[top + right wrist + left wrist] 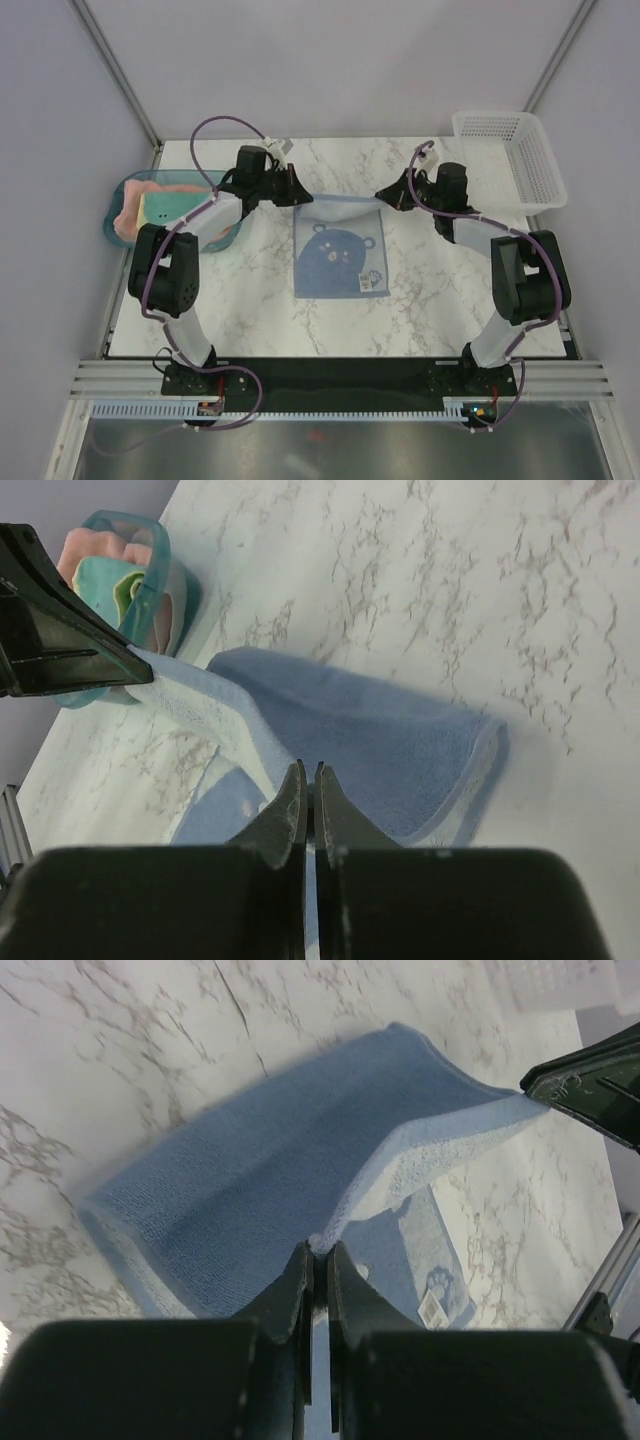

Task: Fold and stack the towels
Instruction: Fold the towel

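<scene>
Top external: bear-printed light blue towel (pixel 340 280)

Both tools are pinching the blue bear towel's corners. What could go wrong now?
The left tool and right tool each pinch only a thin edge of the light blue towel, so a corner might slip out mid-fold. If one arm leads, the fold could land crooked. The left arm sits near the teal tray and might bump it.
</scene>
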You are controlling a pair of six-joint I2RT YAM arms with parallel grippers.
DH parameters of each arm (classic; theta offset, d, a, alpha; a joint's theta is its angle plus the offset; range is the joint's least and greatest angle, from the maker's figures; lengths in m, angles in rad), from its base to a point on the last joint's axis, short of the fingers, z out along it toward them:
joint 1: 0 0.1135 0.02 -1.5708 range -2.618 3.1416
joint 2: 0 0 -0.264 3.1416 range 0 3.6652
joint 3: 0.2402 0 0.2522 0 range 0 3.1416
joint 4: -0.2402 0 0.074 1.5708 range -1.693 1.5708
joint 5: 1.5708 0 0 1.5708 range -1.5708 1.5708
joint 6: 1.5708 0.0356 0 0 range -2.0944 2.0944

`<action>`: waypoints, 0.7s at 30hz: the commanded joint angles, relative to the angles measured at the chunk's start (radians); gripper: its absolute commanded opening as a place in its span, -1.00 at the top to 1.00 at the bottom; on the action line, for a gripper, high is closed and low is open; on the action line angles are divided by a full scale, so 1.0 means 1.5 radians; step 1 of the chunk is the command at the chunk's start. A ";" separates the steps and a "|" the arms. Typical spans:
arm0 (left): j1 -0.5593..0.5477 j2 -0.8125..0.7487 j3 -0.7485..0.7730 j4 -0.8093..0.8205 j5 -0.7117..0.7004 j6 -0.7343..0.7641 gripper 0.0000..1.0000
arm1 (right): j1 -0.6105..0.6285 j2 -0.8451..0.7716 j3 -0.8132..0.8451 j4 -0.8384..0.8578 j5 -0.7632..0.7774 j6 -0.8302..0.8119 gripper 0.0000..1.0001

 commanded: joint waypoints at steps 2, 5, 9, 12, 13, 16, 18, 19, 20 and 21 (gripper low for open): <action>-0.028 -0.062 -0.049 0.022 -0.012 0.030 0.96 | 0.005 -0.073 -0.065 0.041 -0.003 0.021 1.00; -0.034 -0.093 -0.081 0.022 -0.030 0.028 0.95 | 0.016 -0.101 -0.103 0.043 0.002 0.030 1.00; -0.037 -0.134 -0.117 0.024 -0.064 0.021 0.96 | 0.025 -0.130 -0.142 0.043 0.011 0.041 1.00; -0.037 -0.169 -0.139 0.018 -0.080 0.019 0.95 | 0.033 -0.149 -0.163 0.042 0.009 0.047 1.00; -0.037 -0.182 -0.152 0.016 -0.086 0.019 0.96 | 0.035 -0.163 -0.172 0.040 0.010 0.049 1.00; -0.038 -0.200 -0.176 0.007 -0.088 0.016 0.96 | 0.046 -0.195 -0.188 0.021 0.019 0.043 1.00; -0.040 -0.216 -0.191 0.001 -0.089 0.014 0.95 | 0.051 -0.211 -0.197 -0.001 0.026 0.037 1.00; -0.041 -0.222 -0.203 -0.004 -0.090 0.011 0.96 | 0.053 -0.230 -0.206 -0.007 0.031 0.032 1.00; -0.046 -0.227 -0.209 -0.004 -0.091 0.008 0.95 | 0.054 -0.238 -0.212 -0.013 0.035 0.030 1.00; -0.050 -0.237 -0.215 -0.007 -0.090 0.005 0.95 | 0.054 -0.247 -0.216 -0.024 0.038 0.027 1.00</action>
